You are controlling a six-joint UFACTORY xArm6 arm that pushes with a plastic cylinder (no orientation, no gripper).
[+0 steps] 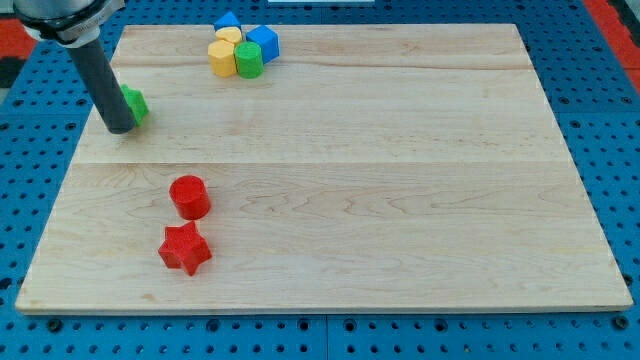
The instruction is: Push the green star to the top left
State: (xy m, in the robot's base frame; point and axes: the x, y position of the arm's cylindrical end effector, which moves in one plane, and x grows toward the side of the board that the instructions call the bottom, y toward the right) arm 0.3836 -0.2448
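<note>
The green star (135, 103) lies near the left edge of the wooden board (400, 160), in its upper part. It is partly hidden behind my dark rod. My tip (119, 128) rests on the board at the star's lower left side, touching or nearly touching it. The rod rises up and to the left out of the view.
A cluster sits at the board's top edge: a blue block (228, 22), a blue cube (263, 43), a yellow block (222, 56), another yellow block (229, 37) and a green cylinder-like block (249, 60). A red cylinder (189, 196) and a red star (185, 249) lie lower left.
</note>
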